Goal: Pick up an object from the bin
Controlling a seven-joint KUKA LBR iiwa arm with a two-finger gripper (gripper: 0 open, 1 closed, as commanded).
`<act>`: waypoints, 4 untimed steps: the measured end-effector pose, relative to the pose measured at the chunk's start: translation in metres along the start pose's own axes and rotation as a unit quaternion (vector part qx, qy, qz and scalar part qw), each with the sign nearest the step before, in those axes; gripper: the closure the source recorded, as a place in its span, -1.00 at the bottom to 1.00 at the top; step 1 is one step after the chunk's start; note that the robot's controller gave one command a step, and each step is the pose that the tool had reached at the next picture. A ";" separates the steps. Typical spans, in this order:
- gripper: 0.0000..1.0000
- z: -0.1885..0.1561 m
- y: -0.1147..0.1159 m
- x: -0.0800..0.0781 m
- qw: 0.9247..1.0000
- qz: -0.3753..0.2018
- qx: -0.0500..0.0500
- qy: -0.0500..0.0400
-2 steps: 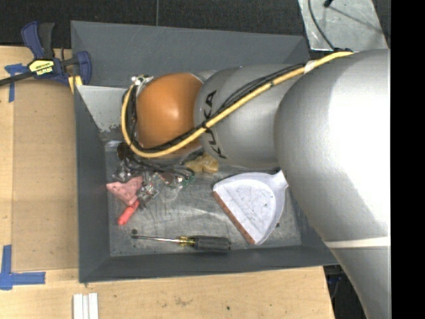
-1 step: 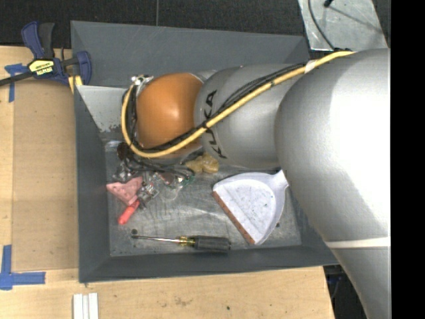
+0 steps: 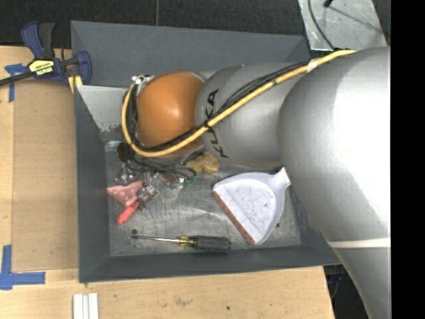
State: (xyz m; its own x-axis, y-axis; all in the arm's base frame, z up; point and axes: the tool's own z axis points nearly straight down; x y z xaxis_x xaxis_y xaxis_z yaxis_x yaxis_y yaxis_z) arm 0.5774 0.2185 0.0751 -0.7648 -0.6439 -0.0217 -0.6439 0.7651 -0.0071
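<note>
So, on the left of the bin [image 3: 93, 198] floor a crumpled pink piece [image 3: 126, 193] lies beside clear plastic bits [image 3: 163, 183]. The gripper [image 3: 136, 168] is right over them under the arm's orange cover [image 3: 166, 111]. Can't tell how open it is or if it's got anything. Black-handled screwdriver [image 3: 199, 243] up front, white scoop [image 3: 251, 203] on the right.

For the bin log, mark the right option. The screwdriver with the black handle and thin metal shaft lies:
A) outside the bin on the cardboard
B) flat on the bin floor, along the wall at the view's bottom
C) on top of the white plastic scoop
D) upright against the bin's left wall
B: the screwdriver lies flat along the lower edge of the grey metal bin, on its floor, apart from the white plastic scoop to its upper right.
</note>
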 end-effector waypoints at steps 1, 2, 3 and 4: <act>1.00 -0.018 0.001 0.004 1.000 0.000 -0.002 0.009; 1.00 -0.036 0.001 0.003 1.000 0.000 -0.003 0.010; 1.00 -0.053 0.001 0.002 1.000 0.000 -0.003 0.009; 1.00 -0.067 0.001 0.001 1.000 0.000 -0.003 0.009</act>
